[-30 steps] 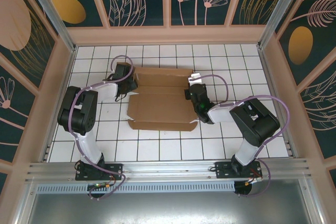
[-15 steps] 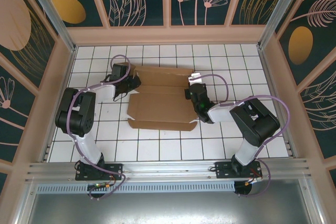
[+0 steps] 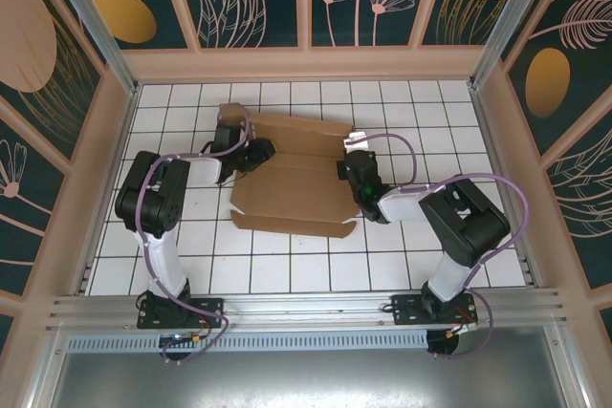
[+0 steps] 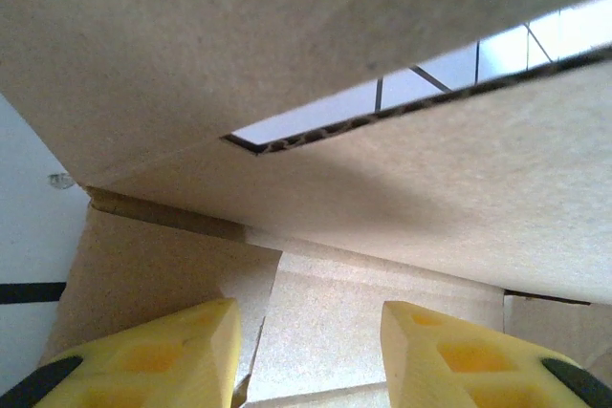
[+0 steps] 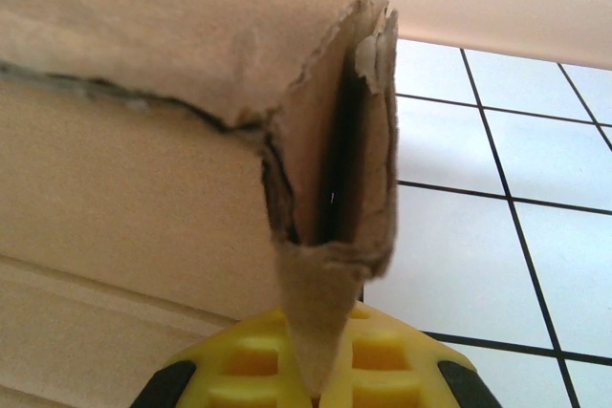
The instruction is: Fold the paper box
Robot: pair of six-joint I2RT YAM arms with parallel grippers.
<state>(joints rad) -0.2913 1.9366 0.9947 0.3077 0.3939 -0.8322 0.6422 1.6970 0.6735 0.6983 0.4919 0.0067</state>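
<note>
The paper box (image 3: pixel 292 179) is a brown cardboard mailer lying mid-table, partly folded, its far panel raised and tilted. My left gripper (image 3: pixel 256 153) is at its far-left corner, open, yellow fingers (image 4: pixel 163 355) spread over the cardboard floor (image 4: pixel 363 322) beneath a lifted panel (image 4: pixel 239 45). My right gripper (image 3: pixel 348 167) is at the box's right end, shut on a folded side flap (image 5: pixel 330 236) that wedges down between its yellow fingers (image 5: pixel 382 355).
White tiled table (image 3: pixel 430 121) with a black grid surrounds the box. Peach walls (image 3: pixel 306 64) ring the workspace. Both arm bases sit on the near rail (image 3: pixel 306 308). Open tiles lie in front of the box.
My left gripper moved right and inward onto the box's far-left corner. The far panel lifted and the box skewed slightly. The right gripper kept its hold.
</note>
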